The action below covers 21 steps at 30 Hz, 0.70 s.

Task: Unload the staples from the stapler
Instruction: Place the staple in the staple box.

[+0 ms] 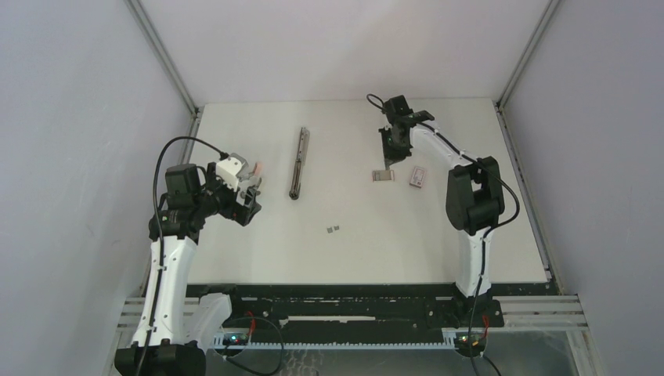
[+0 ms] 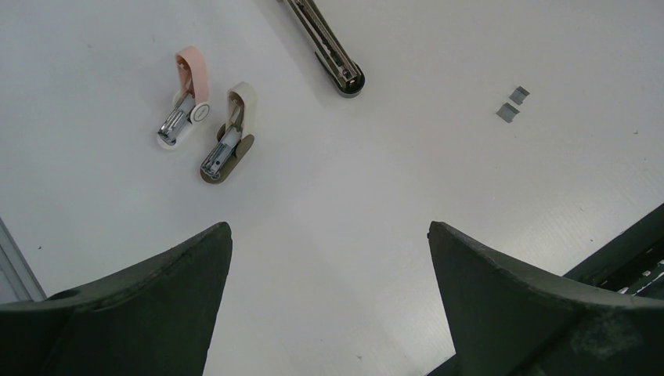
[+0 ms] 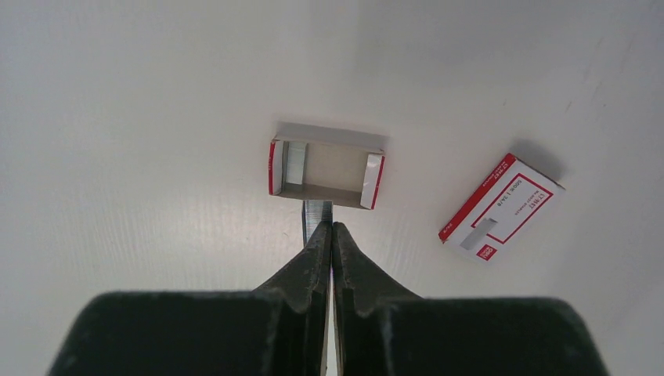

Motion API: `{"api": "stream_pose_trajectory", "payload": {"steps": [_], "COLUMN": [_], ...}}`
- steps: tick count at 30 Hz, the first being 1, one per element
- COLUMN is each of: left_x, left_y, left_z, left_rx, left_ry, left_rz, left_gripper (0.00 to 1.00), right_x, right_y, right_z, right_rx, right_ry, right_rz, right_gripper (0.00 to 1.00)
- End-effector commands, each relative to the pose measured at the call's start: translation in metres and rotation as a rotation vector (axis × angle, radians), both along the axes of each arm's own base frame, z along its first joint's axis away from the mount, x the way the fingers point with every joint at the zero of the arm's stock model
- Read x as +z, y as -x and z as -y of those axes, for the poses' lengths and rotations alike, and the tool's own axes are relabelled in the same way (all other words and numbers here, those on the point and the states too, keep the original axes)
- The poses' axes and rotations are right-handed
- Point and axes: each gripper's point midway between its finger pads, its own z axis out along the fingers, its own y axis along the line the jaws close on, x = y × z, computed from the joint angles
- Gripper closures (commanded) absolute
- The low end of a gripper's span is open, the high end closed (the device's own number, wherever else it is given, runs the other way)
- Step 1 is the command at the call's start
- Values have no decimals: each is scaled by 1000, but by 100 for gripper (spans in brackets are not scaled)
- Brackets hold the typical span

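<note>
While the left gripper [image 1: 249, 196] hangs with its jaws spread as wide as they go and nothing between them, the stapler [image 1: 298, 163] is seen at about its 2 o'clock on the white table [image 1: 235, 258], apart from it. From the right gripper [image 1: 387, 160] the stapler is found at 9 o'clock, well apart. It is laid out flat, running almost 12 to 6: slim, dark grey, with a silvery track showing along it and a rounded near end. Two tiny grey staples [image 1: 333, 229] are spotted side by side at the left gripper's 4 o'clock. Over on the right, the fingers are pressed fully together, tips just short of an open red-and-white box [image 3: 326, 166]. A short grey strip [image 3: 317, 211] is seen at those tips, though whether it is pinched cannot be told. A closed box [image 3: 501, 207] is placed at the open one's 3 o'clock.
</note>
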Motion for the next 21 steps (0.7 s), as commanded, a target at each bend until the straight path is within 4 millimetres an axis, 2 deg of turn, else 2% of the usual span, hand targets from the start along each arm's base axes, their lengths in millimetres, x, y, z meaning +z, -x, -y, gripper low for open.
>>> {"api": "stream_pose_trajectory", "payload": {"steps": [1, 10, 21], "left_x": [-6, -8, -8], "left_y": [0, 0, 0], "left_z": [1, 1, 1], "left_rx": [-16, -17, -18], "left_ry": [0, -1, 0], "left_rz": [4, 1, 0], "left_gripper": [0, 0, 0], "right_x": [-4, -26, -42], "right_y": [-10, -12, -19], "right_z": [-1, -5, -5], "right_rx": [-95, -122, -139], "right_ry": [-16, -26, -18], "right_rz": [22, -18, -45], "right_gripper": [100, 100, 100]}}
